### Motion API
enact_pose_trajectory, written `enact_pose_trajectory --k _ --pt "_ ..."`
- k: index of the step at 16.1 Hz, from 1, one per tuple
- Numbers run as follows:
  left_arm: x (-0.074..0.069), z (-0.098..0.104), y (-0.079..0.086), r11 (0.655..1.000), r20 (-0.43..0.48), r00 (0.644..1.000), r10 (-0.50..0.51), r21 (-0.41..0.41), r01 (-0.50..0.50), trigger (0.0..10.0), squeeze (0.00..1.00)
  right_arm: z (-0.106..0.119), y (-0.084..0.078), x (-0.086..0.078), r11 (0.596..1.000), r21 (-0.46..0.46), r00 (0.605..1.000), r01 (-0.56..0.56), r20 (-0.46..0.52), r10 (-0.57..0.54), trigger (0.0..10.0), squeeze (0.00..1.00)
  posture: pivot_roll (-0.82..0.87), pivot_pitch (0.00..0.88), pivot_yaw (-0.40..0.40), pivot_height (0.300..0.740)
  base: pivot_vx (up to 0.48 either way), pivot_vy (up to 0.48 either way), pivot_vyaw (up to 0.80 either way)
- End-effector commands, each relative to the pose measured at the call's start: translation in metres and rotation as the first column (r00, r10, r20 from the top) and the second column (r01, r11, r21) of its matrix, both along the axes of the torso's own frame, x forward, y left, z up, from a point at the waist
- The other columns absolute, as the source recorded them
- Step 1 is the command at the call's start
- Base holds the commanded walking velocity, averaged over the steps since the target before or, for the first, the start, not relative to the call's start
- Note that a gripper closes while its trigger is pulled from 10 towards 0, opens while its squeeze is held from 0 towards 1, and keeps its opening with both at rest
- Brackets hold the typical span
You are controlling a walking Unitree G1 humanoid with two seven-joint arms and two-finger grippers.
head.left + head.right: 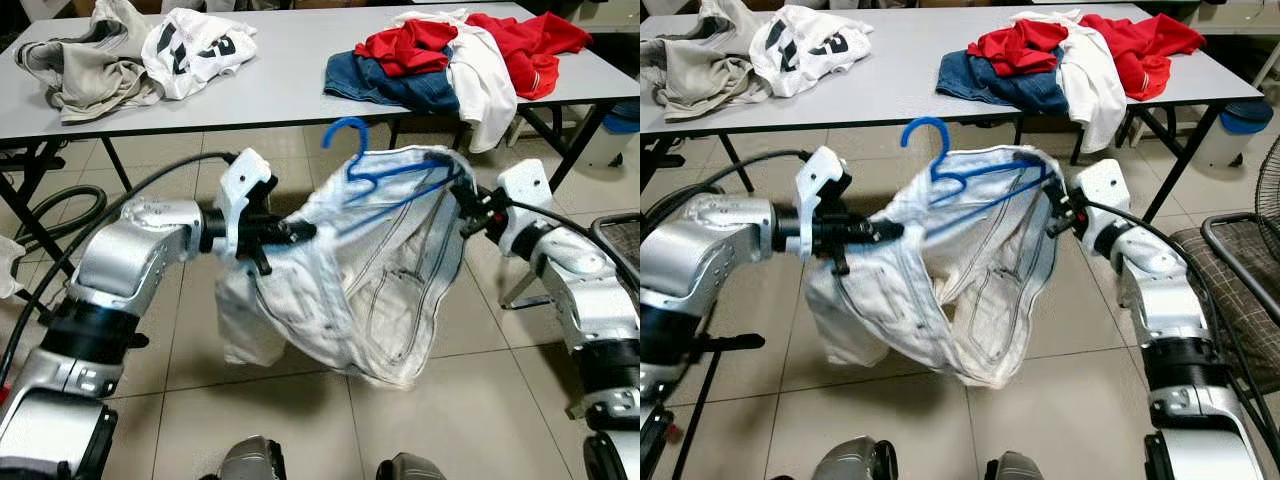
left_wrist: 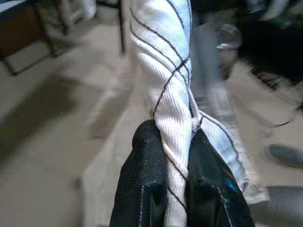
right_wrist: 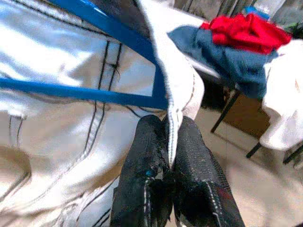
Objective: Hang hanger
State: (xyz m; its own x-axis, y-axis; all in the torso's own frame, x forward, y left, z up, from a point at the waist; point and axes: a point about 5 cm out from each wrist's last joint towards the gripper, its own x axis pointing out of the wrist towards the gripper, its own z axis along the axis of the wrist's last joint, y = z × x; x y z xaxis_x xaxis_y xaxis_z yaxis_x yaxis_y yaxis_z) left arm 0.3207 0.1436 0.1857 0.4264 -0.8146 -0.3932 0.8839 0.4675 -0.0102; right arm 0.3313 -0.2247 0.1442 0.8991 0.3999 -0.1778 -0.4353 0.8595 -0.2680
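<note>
A white garment with dark stitching (image 1: 370,280) hangs stretched between my two grippers, in front of the table and above the floor. A blue hanger (image 1: 385,180) sits inside its upper part, with the hook (image 1: 345,130) sticking up above the cloth. My left gripper (image 1: 290,232) is shut on the garment's left edge; the left wrist view has both fingers (image 2: 142,189) pinching a twisted white fold (image 2: 165,71). My right gripper (image 1: 465,205) is shut on the garment's right edge (image 3: 173,118), close beside the hanger's blue end (image 3: 158,94).
The grey table (image 1: 290,80) stands just beyond, with a grey-and-white clothes heap (image 1: 130,55) at the left and a red, white and blue pile (image 1: 460,55) at the right. A dark chair (image 1: 1240,270) is at my right. Black cables (image 1: 60,215) lie on the tiled floor at the left.
</note>
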Motion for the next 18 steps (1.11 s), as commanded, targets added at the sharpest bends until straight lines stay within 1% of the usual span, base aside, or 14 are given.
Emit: enact_pose_trajectory --k 1,2,4,5,7,9,10,11,12,14,15,16,17,18 --pt "0.005 0.004 0.001 0.994 0.075 0.997 0.003 0.112 -0.011 0.0 0.00 0.004 -0.007 -0.002 1.000 -0.010 1.000 0.004 -0.010 -0.004 0.0 0.00 -0.13 0.000 0.026 0.740 0.000 0.000 0.00" --pt "0.004 0.001 0.002 0.986 0.086 0.996 -0.005 0.168 -0.009 0.0 0.00 0.001 -0.010 -0.003 1.000 -0.020 0.999 0.006 -0.039 -0.007 0.0 0.00 -0.13 0.000 0.026 0.740 0.000 0.000 0.00" --pt "0.004 -0.002 0.000 0.978 0.094 0.995 -0.029 0.208 0.008 0.0 0.00 -0.003 -0.016 -0.004 0.999 -0.043 0.997 0.025 -0.077 -0.029 0.0 0.00 -0.13 0.000 0.025 0.740 0.000 0.000 0.00" --pt "0.003 -0.004 -0.001 0.969 0.098 0.994 -0.053 0.245 0.027 0.0 0.00 -0.006 -0.022 -0.004 0.997 -0.046 0.992 0.056 -0.113 -0.061 0.0 0.00 -0.13 0.000 0.025 0.740 0.000 0.000 0.00" --pt "0.002 -0.009 0.001 0.946 0.105 0.991 -0.078 0.321 0.040 0.0 0.00 -0.004 -0.028 -0.003 0.994 -0.057 0.988 0.094 -0.119 -0.101 0.0 0.00 -0.14 0.000 0.023 0.740 0.000 0.000 0.00" --pt "0.000 -0.015 0.000 0.931 0.089 0.991 -0.096 0.360 0.058 0.0 0.00 0.003 -0.026 0.000 0.995 -0.012 0.990 0.100 -0.099 -0.101 0.0 0.00 -0.14 0.000 0.023 0.740 0.000 0.000 0.00" --pt "-0.003 -0.021 -0.003 0.908 0.071 0.990 -0.125 0.411 0.085 0.0 0.00 0.011 -0.022 0.003 0.996 0.004 0.993 0.095 -0.077 -0.094 0.0 0.00 -0.13 0.000 0.022 0.740 0.000 0.000 0.00" --pt "-0.004 -0.023 -0.005 0.903 0.065 0.989 -0.133 0.419 0.094 0.0 0.00 0.014 -0.020 0.004 0.996 0.010 0.993 0.092 -0.069 -0.091 0.0 0.00 -0.13 0.000 0.022 0.740 0.000 0.000 0.00" --pt "-0.005 -0.026 -0.008 0.900 0.053 0.990 -0.129 0.426 0.094 0.0 0.00 0.018 -0.017 0.006 0.997 0.015 0.995 0.080 -0.059 -0.079 0.0 0.00 -0.13 0.000 0.020 0.740 0.000 0.000 0.00" --pt "-0.005 -0.034 -0.007 0.869 0.039 0.992 -0.124 0.486 0.089 0.0 0.00 0.024 -0.014 0.007 0.997 0.020 0.997 0.068 -0.047 -0.067 0.0 0.00 -0.13 0.000 0.020 0.740 0.000 0.000 0.00" --pt "-0.001 -0.037 -0.006 0.868 0.045 0.997 -0.061 0.495 0.031 0.0 0.00 0.029 -0.012 0.007 0.997 0.025 0.997 0.066 -0.034 -0.065 0.0 0.00 -0.14 0.000 0.022 0.740 0.000 0.000 0.00" --pt "0.001 -0.040 -0.003 0.849 0.047 0.998 -0.036 0.529 0.006 0.0 0.00 0.031 -0.011 0.007 0.998 0.029 0.998 0.059 -0.029 -0.058 0.0 0.00 -0.14 0.000 0.023 0.740 0.000 0.000 0.00" --pt "0.000 -0.045 0.000 0.810 0.039 0.998 -0.045 0.586 0.014 0.0 0.00 0.032 -0.010 0.007 0.998 0.026 0.998 0.059 -0.027 -0.059 0.0 0.00 -0.14 0.000 0.023 0.740 0.000 0.000 0.00" --pt "-0.001 -0.049 0.000 0.787 0.035 0.998 -0.056 0.617 0.023 0.0 0.00 0.032 -0.011 0.008 0.997 0.013 0.997 0.072 -0.022 -0.071 0.0 0.00 -0.14 0.000 0.025 0.740 0.000 0.000 0.00"
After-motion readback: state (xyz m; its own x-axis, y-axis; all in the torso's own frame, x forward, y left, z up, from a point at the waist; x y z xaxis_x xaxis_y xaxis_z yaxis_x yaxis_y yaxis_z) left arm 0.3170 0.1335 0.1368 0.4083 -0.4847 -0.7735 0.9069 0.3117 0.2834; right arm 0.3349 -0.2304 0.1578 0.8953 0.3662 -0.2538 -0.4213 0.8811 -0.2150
